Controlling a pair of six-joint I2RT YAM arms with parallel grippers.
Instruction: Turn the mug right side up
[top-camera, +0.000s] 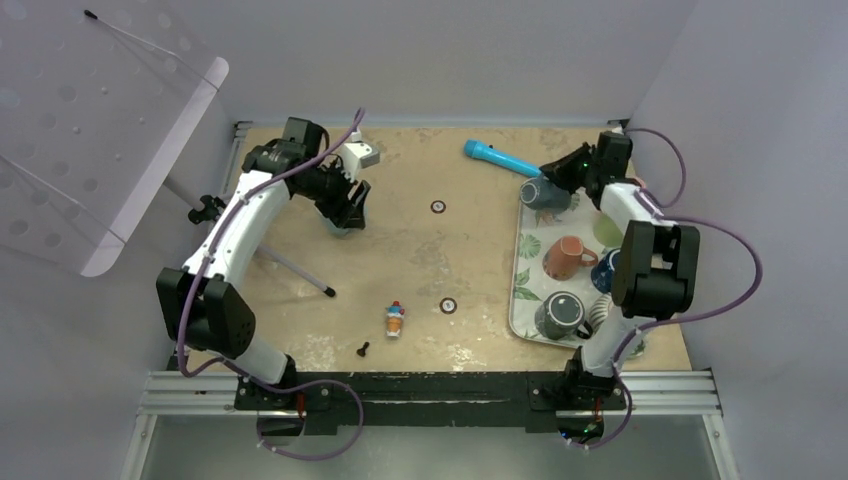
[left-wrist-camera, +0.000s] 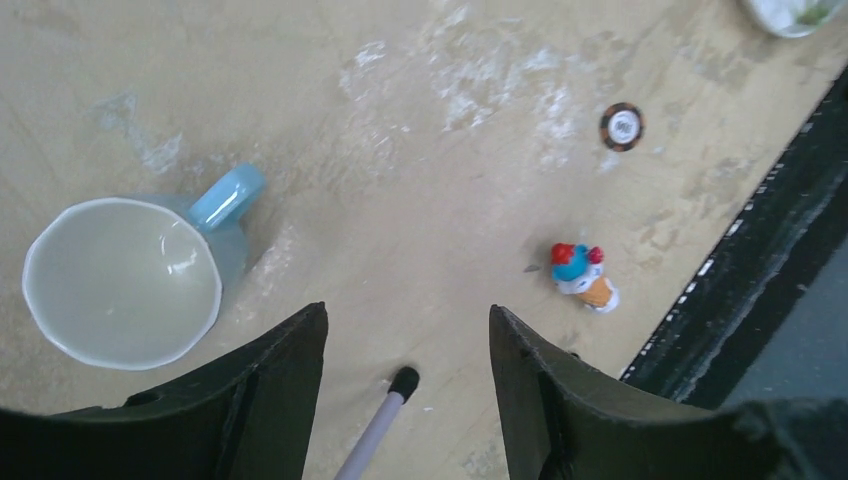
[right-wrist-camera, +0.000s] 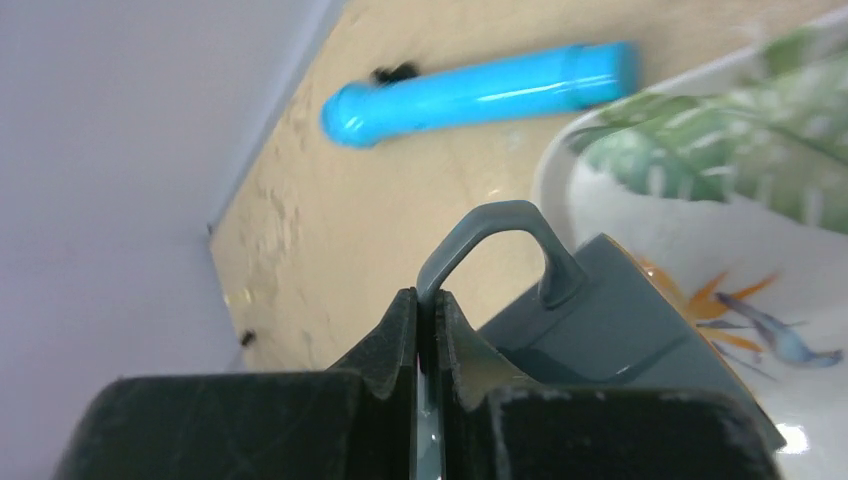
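Well, my right gripper (right-wrist-camera: 428, 300) was pinched shut on the thin handle (right-wrist-camera: 490, 225) of the grey mug (right-wrist-camera: 600, 330). My two fingers were pressed flat together with the handle's loop sticking up just past their tips. The grey mug was at the far left corner of the leafy tray (top-camera: 515, 300), on the right side of the table. It was tipped over, not standing up. I could not tell if it touched the tray or hung just above it. A bright blue tube (right-wrist-camera: 480, 92) lay on the table just past that corner, near the back wall.

More mugs sat on the tray, closer to me. There was an orange mug (top-camera: 567, 257) lying on its side and a dark mug (top-camera: 560, 315) standing near the front edge.

My left gripper (left-wrist-camera: 408, 320) was wide open and held nothing. It hung over the far left part of the table. A light blue mug (left-wrist-camera: 120, 280) stood right side up there, off to one side of my open fingers, and I could see down into its pale inside. A thin stick with a black tip (left-wrist-camera: 375, 430) poked up between my fingers. A small toy figure (left-wrist-camera: 583, 277) and a round token (left-wrist-camera: 621, 126) lay on the table, well apart from the light blue mug.
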